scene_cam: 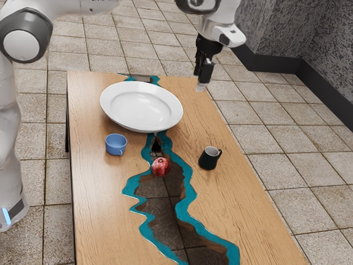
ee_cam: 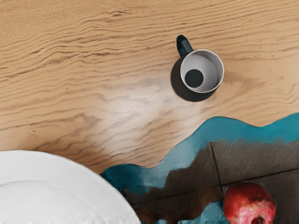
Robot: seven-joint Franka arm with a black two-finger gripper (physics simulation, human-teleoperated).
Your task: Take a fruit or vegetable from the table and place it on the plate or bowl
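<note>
Above the far end of the desk (scene_cam: 94, 221), the claw (scene_cam: 202, 77) is hanging in the air beside the white plate (scene_cam: 141, 105), toward the exterior view's right, touching nothing. It is being seen almost edge-on, so I cannot tell how far open it is; no object is showing at its tip. The arm's upper links are being cut off by the exterior view's top edge. The pomegranate (scene_cam: 161, 166) is lying on the desk, on the teal-edged resin strip (scene_cam: 160, 212) running along the wood, on the camera side of the plate and clear of its rim. It is sitting between a small blue cup (scene_cam: 116, 144) on the exterior view's left and a black mug (scene_cam: 209, 158) on the exterior view's right, apart from both. The plate is covering part of the resin strip, and the desk's near end is running out of the exterior view's lower edge. In the wrist view the plate (ee_cam: 46, 186) is showing as a partial arc cut by the frame, the pomegranate (ee_cam: 248, 203) is being cropped at the frame's edge over the resin strip (ee_cam: 219, 135), and the black mug (ee_cam: 198, 74) is standing upright on bare wood (ee_cam: 93, 70), showing its white inside and a dark bottom.
</note>
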